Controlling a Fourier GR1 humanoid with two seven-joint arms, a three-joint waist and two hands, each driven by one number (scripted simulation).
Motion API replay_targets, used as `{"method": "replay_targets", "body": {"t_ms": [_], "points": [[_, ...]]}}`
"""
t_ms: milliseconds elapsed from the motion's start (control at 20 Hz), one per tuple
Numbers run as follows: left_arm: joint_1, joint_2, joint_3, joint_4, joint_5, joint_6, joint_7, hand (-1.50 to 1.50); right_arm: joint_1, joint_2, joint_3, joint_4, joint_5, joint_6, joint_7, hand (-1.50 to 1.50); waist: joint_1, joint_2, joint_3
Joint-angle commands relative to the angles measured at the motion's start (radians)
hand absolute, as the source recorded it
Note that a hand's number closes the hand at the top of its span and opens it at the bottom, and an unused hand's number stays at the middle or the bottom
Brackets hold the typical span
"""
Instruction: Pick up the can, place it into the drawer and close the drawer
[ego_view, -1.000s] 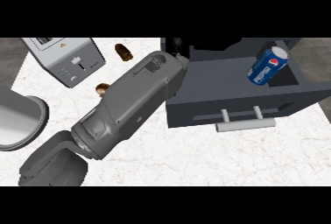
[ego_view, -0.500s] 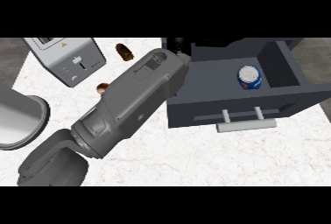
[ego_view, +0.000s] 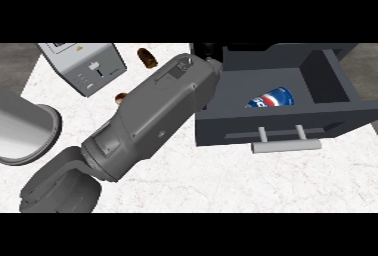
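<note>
Big grey forearm (ego_view: 151, 122) runs diagonally from bottom-left up to the drawer's left rear corner and blocks most of the middle of the view; which arm it is can't be told from this frame. Its hand (ego_view: 205, 49) is mostly hidden: only a bit of black shows at the top edge past the wrist, so can't tell whether the fingers are apart or closed. No other hand in view. Blue cylindrical soda can with red-white logo (ego_view: 271, 98) is inside the open dark grey box-shaped drawer (ego_view: 336, 82), lying on its side near the front wall, nothing touching it; its lower part is cut off by the drawer's front panel. Drawer is pulled out, light grey bar handle (ego_view: 286, 145) sticking out the front toward the lower edge. White marbled worktop (ego_view: 244, 185) is bare in front of the drawer and handle, plenty of room there. Left side is crowded: light grey boxy appliance with buttons (ego_view: 83, 66) at top-left, shiny metal round vessel (ego_view: 22, 130) cut off by the left edge. Small brown object (ego_view: 147, 58) just above the forearm, and another brown bit (ego_view: 120, 97) peeking out at the forearm's left edge, too small and covered to identify. Drawer's right side runs to the view's right edge, its rear out past the top.
</note>
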Motion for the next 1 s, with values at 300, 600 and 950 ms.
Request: {"method": "replay_targets", "body": {"t_ms": [300, 600, 950], "points": [[0.009, 0.0, 0.011, 0.001, 0.03, -0.013, -0.029, -1.5, -0.175, 0.007, 0.274, 0.041, 0.498, -0.063, -0.031, -1.5, 0.046, -0.006, -0.001], [-0.012, 0.0, 0.016, -0.008, 0.014, 0.008, 0.032, -1.5, -0.315, -0.005, 0.424, 0.251, 0.772, -0.175, -0.116, -1.5, 0.073, -0.011, -0.001], [0.021, 0.054, 0.013, -0.074, -0.028, 0.019, 0.086, -1.5, -0.437, -0.002, 0.587, 0.48, 1.03, -0.31, -0.145, -1.5, 0.092, -0.021, -0.002]]}}
